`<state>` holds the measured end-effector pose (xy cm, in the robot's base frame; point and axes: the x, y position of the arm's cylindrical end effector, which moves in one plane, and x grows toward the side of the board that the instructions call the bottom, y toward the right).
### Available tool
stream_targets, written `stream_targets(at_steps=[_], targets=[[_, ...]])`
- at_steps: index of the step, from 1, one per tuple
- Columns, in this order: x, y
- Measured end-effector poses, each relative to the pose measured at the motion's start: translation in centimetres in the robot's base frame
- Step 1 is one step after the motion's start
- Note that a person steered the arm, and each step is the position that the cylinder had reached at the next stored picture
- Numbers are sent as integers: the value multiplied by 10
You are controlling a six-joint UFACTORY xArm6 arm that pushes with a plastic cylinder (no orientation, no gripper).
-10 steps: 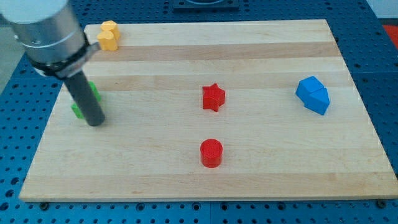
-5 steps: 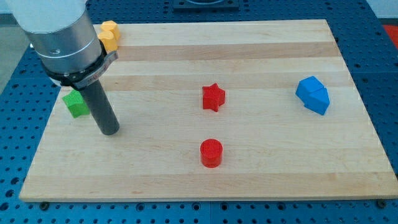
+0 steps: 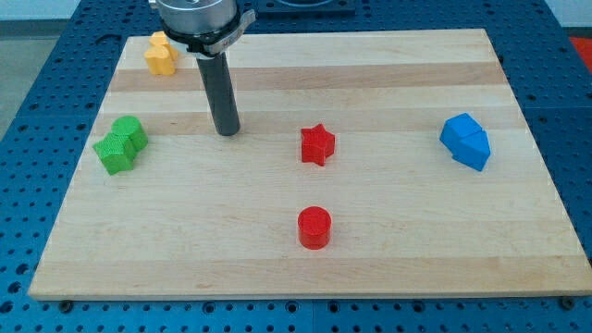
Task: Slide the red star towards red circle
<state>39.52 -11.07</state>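
The wooden tabletop was pale and striped. It lay on a blue base full of little holes — bright, even light everywhere.

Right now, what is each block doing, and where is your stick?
Red star: flat, untouched, above the red circle.
Red circle: standing alone near the view's bottom.
Green block: resting at the view's left.
Yellow block: top left corner.
Blue block: resting at the view's right.
My tip: left of the star, touching nothing.

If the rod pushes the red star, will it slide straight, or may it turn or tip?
The red star looks low and flat-based, so it probably slides without tipping. Its points may make it turn if my tip meets one off-centre. The wooden board looks smooth, so it likely moves easily.
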Motion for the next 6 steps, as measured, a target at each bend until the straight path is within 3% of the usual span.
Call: stream_targets(at_steps=[4, 6], targets=[[-9, 93], [37, 114]])
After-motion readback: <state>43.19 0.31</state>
